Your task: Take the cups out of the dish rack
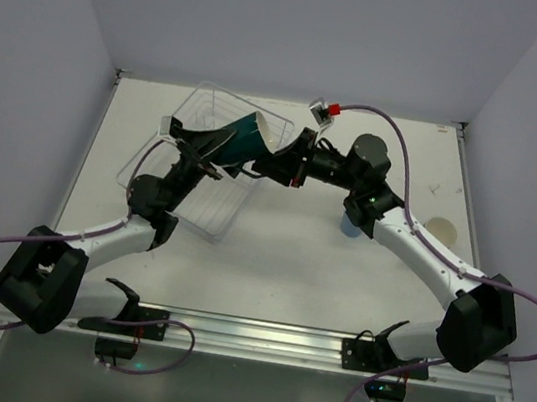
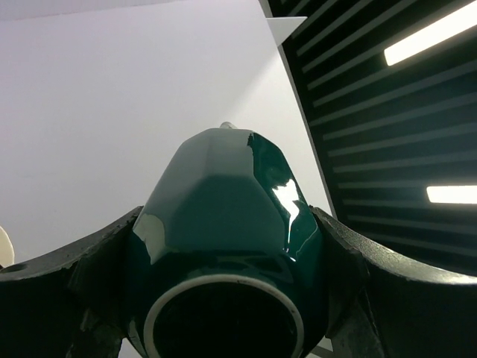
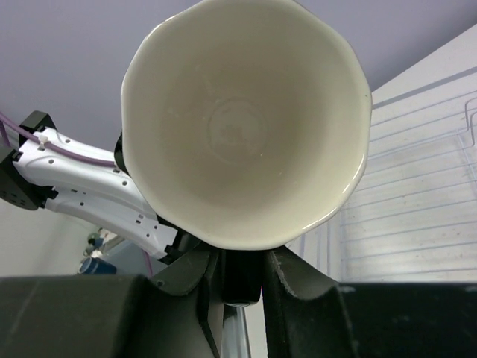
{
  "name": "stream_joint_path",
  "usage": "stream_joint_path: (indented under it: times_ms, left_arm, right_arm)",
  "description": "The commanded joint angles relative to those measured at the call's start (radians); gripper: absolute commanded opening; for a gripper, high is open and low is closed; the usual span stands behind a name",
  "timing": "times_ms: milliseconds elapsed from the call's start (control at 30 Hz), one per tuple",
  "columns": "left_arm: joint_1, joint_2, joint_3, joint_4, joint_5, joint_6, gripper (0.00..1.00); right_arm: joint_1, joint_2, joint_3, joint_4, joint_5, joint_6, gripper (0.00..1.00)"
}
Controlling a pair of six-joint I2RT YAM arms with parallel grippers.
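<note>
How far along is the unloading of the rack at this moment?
Done: a light-blue cup and what looks like a pale cup stand on the table, right of the dish rack. In hand: the left gripper holds the teal cup above the rack, with the right gripper at its rim. Left: setting it down. No other cup shows in the rack, though clear glasses could escape notice.
</note>
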Motion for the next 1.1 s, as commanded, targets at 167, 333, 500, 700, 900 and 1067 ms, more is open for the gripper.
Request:
stream_joint_path:
  times_ms: [167,333,500,700,900,1067]
  left_arm:
    - [-0.047,-0.008,-0.001,0.310,-0.008,0.020,0.00]
    - [-0.050,-0.010,-0.030,0.327,-0.008,0.023,0.00]
    - [-0.049,-0.019,-0.092,0.341,-0.011,0.029,0.16]
    - [-0.050,-0.022,-0.090,0.296,0.047,0.095,1.00]
    - [-0.050,-0.025,-0.094,0.310,0.083,0.141,1.00]
    - [-0.044,-0.022,-0.110,0.353,0.110,0.153,1.00]
  right_arm:
    - [0.010,0.011,0.112,0.065,0.044,0.026,0.04]
    - [0.010,0.011,0.117,0.085,0.059,0.068,0.00]
    - [0.013,-0.018,0.106,0.066,0.064,0.075,0.00]
    - [0.013,-0.087,0.074,-0.023,0.080,0.008,0.00]
    - [0.013,-0.155,0.023,-0.027,0.100,-0.003,0.00]
    - [0.013,-0.183,0.016,-0.056,0.117,-0.009,0.00]
